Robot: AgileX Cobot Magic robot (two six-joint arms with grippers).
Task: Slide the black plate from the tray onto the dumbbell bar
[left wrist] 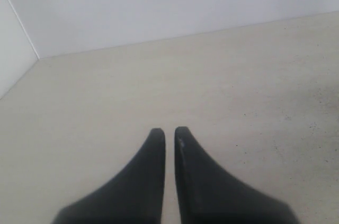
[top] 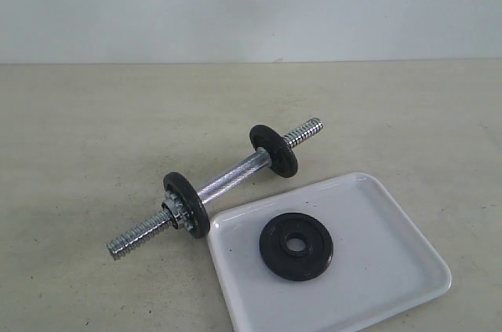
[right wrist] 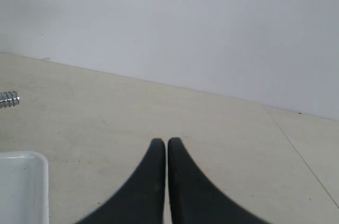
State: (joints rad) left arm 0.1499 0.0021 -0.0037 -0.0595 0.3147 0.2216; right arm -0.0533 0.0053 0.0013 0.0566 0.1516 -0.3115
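Both end effectors are pressed together and pinching nothing. The left end effector (left wrist: pixel 169 131) has its dark fingertips closed over bare worktop (left wrist: pixel 238 86), and the right end effector (right wrist: pixel 167 142) looks the same, tips touching.

Only the exterior view gives you the whole setup. The black plate (top: pixel 296 246) lies flat on the white tray (top: pixel 392 269) at lower right, and the dumbbell bar (top: pixel 231 177) runs diagonally across the middle, just beside the tray's upper left edge. It's carrying two other black discs (top: pixel 186 205), one near each threaded end.

The left wrist view only gets worktop and the pale wall (left wrist: pixel 159 7). The right wrist view catches a corner of the tray (right wrist: pixel 21 181) and one threaded tip of the bar (right wrist: pixel 9 99).

Pose-wise, both point out low across the worktop toward the wall, well apart from the plate. Neither arm makes it into the exterior shot.
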